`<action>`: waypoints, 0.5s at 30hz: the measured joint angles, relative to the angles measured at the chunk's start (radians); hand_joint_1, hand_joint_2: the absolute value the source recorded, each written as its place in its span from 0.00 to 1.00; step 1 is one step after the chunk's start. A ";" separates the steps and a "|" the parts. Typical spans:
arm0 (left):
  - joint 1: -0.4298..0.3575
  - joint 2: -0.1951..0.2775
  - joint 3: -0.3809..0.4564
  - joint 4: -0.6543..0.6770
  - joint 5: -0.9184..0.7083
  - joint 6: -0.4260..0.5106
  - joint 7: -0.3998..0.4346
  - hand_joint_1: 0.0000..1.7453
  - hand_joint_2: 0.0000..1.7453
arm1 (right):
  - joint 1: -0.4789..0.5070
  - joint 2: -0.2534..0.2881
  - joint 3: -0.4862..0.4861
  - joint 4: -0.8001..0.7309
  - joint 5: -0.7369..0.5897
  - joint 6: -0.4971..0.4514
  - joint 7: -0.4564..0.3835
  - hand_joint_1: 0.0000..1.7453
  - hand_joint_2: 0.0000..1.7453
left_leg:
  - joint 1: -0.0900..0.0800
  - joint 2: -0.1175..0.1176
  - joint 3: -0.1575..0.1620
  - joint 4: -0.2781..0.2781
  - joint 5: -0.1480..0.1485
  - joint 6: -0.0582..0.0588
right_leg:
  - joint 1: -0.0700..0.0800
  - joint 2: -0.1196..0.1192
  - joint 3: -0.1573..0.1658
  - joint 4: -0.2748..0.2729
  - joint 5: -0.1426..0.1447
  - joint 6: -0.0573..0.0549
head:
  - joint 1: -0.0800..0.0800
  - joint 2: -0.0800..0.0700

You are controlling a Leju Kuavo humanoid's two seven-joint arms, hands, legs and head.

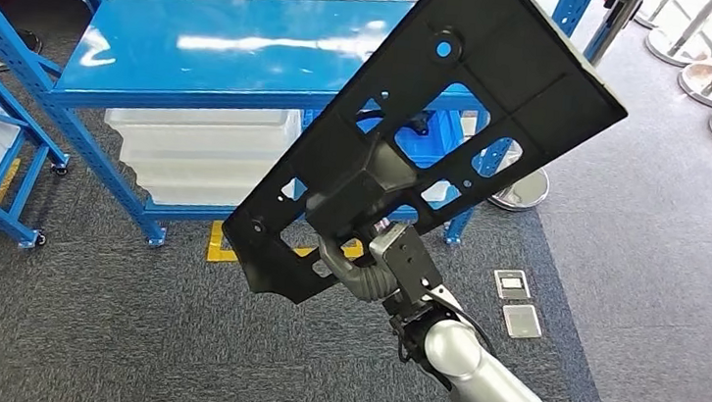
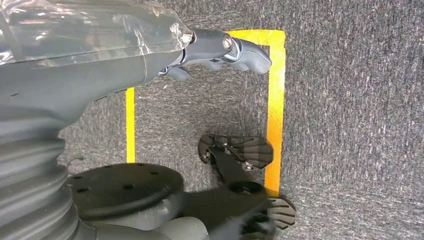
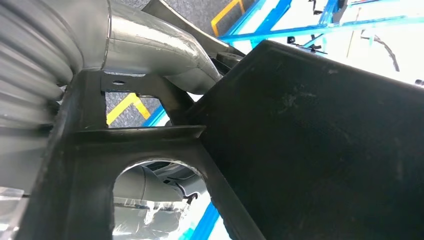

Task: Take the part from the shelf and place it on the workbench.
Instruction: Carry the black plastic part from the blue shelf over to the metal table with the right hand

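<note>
The right hand (image 1: 367, 246) grips the big flat black part (image 1: 480, 95) near its lower end, with its fingers hooked through the holes, and holds it up tilted in the air. The left hand (image 2: 220, 50) hangs over the grey carpet (image 2: 350, 100) with its fingers a little curled and nothing in them. Farther off, behind the part, stands the blue shelf (image 1: 229, 51) with white bins (image 1: 199, 151) under it; I can read no writing anywhere.
</note>
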 joint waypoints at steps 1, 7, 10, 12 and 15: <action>-0.001 0.000 0.000 0.000 0.000 0.000 0.001 0.00 1.00 | 0.000 0.001 0.001 0.000 0.004 0.000 0.000 1.00 1.00 | -0.004 0.001 0.014 -0.033 -0.012 0.007 | -0.001 -0.004 -0.001 -0.002 0.006 0.007 | -0.001 0.000; 0.002 0.001 0.000 0.000 -0.001 0.000 0.007 0.00 1.00 | 0.002 0.002 0.011 0.000 0.013 -0.001 0.003 1.00 1.00 | -0.003 -0.023 -0.004 -0.062 0.026 0.046 | -0.006 0.004 -0.074 0.155 -0.092 0.031 | 0.015 0.000; 0.004 0.002 0.000 0.000 -0.001 0.000 0.008 0.00 1.00 | 0.006 0.002 0.017 0.001 0.013 -0.001 0.004 1.00 1.00 | -0.007 -0.044 -0.020 -0.054 0.032 0.048 | -0.006 0.011 -0.112 0.278 -0.129 0.031 | 0.020 0.000; 0.004 0.002 0.000 0.000 -0.001 0.000 0.008 0.00 1.00 | 0.006 0.002 0.018 0.002 0.013 -0.001 0.004 1.00 1.00 | -0.009 -0.061 -0.025 -0.044 0.032 0.047 | -0.005 0.021 -0.050 0.180 -0.072 0.024 | 0.021 0.000; 0.001 0.001 0.000 0.000 -0.003 -0.001 0.010 0.00 1.00 | 0.005 0.002 0.018 0.002 0.014 -0.003 0.005 1.00 1.00 | -0.007 -0.086 -0.039 -0.029 0.030 0.036 | -0.004 0.064 0.031 0.029 -0.032 0.007 | 0.023 0.000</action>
